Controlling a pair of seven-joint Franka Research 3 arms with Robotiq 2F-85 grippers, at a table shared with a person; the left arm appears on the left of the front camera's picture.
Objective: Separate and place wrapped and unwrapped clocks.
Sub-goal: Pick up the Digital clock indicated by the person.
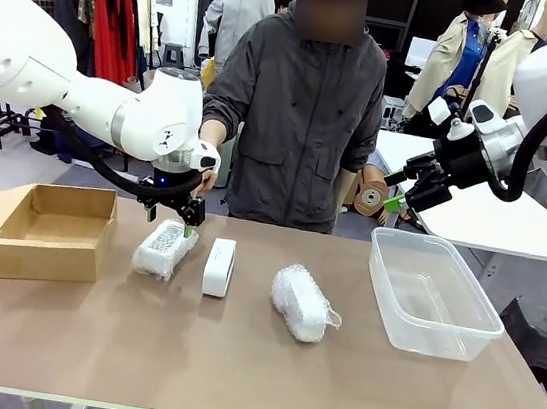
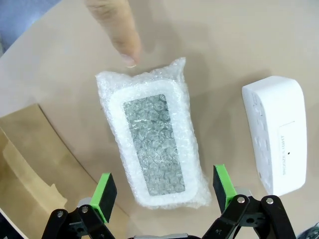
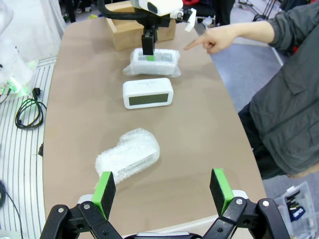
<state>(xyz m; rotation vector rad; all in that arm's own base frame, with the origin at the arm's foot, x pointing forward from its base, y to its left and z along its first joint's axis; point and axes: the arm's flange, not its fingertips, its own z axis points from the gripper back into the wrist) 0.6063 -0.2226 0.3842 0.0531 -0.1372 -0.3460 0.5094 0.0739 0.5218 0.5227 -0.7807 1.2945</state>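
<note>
1. The table (image 1: 230, 380) carries all the things, with the unwrapped clock (image 1: 218, 266), a smooth white block, near its middle.
2. An open cardboard box (image 1: 53, 231) lies well to the robot's left of the unwrapped clock.
3. A clear plastic tub (image 1: 433, 291) stands well to the right of the unwrapped clock.
4. The left fingers (image 2: 105, 190) hang just left of the unwrapped clock. They are spread wide, one on each side of an end of the left wrapped clock (image 1: 164, 248), and grip nothing.
5. The right fingers (image 3: 105, 189) are spread wide and empty, raised in the air far to the right of the unwrapped clock, near the tub.
6. The left wrapped clock lies flat just beside the unwrapped clock, apart from it.
7. The right wrapped clock (image 1: 303, 302), a lumpy bubble-wrap bundle, lies to the right of the unwrapped clock, between it and the tub.
8. A person's hand (image 3: 212, 40) reaches in from the far side, left of the unwrapped clock, with its forefinger pointing at the left wrapped clock.
</note>
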